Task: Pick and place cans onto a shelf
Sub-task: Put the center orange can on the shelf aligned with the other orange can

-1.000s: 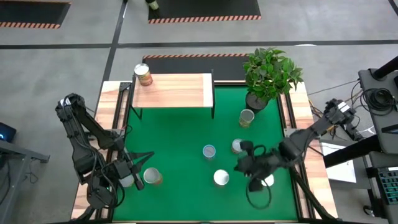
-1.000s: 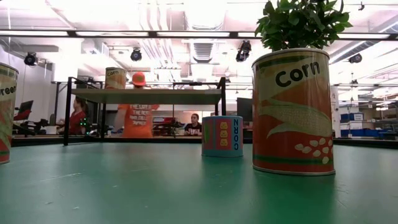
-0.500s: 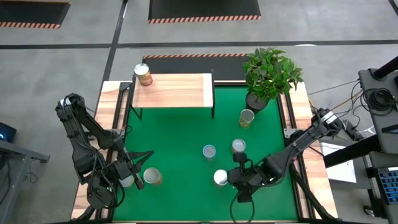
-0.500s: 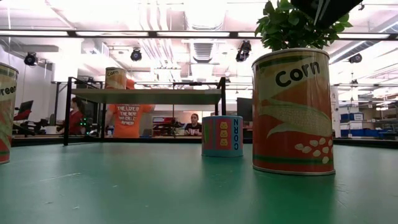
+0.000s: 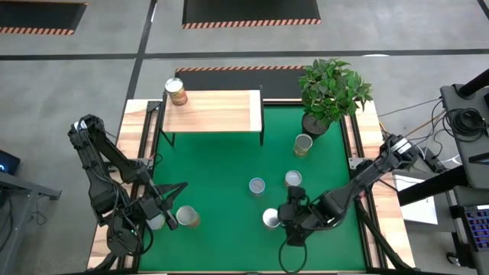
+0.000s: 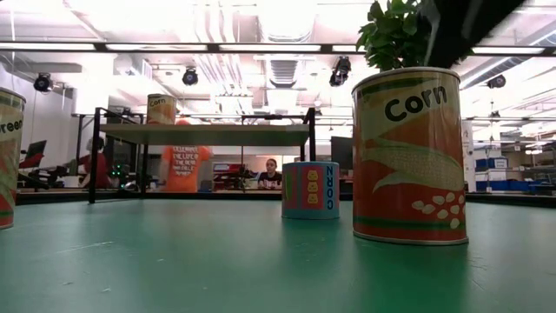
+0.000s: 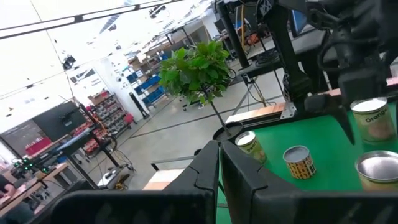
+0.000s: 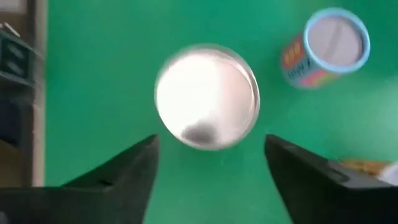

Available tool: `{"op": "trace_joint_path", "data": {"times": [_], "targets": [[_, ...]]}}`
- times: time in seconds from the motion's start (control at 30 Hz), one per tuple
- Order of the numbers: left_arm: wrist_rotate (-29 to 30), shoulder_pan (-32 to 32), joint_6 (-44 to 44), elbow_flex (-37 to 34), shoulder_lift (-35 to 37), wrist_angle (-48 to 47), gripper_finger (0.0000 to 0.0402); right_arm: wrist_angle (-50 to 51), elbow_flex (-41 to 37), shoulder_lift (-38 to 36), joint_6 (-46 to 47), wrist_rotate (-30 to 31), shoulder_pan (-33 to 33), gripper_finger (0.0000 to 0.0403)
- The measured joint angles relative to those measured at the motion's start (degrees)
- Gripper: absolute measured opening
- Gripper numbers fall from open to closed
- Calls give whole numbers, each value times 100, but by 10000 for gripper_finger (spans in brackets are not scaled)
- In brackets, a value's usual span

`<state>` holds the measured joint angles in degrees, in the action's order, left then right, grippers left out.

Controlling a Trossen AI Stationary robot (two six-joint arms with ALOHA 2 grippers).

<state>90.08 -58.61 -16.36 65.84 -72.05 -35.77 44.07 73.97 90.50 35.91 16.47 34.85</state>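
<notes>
One can (image 5: pixel 176 92) stands on the far left corner of the wood-topped shelf (image 5: pixel 218 112). Several cans stand upright on the green mat: one by the plant pot (image 5: pixel 302 143), two mid-table (image 5: pixel 293 179) (image 5: pixel 257 186), a white-topped one (image 5: pixel 270 218) and one at the near left (image 5: pixel 186 216). My right gripper (image 5: pixel 287 218) is open and points down beside and above the white-topped can (image 8: pixel 207 96); its fingers (image 8: pixel 134 168) stand apart, clear of the can. My left gripper (image 5: pixel 163 219) is shut and empty beside the near-left can; it also shows in the left wrist view (image 7: pixel 219 163).
A potted plant (image 5: pixel 330 92) stands at the mat's far right corner. The blue-topped can (image 8: pixel 329 42) stands close to the white-topped one. In the low view, the big Corn can (image 6: pixel 408 156) stands close to the camera, and people stand in the room behind the shelf (image 6: pixel 204 133).
My right gripper has come down beside the white-topped can, and has opened. The cans have not moved. My left arm has kept still.
</notes>
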Motion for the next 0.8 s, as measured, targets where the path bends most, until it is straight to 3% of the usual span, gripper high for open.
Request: {"op": "trace_joint_path", "data": {"times": [0.2, 0.57, 0.8], "targets": [[-2, 0, 0, 0, 4, 0, 0, 493, -63, 326, 49, -14, 2, 374], [-2, 0, -61, 0, 4, 1, 0, -689, -412, 789, -568, 35, 4, 379], [-7, 0, -87, 0, 4, 1, 0, -1563, -634, 719, -874, 560, -37, 380]]}}
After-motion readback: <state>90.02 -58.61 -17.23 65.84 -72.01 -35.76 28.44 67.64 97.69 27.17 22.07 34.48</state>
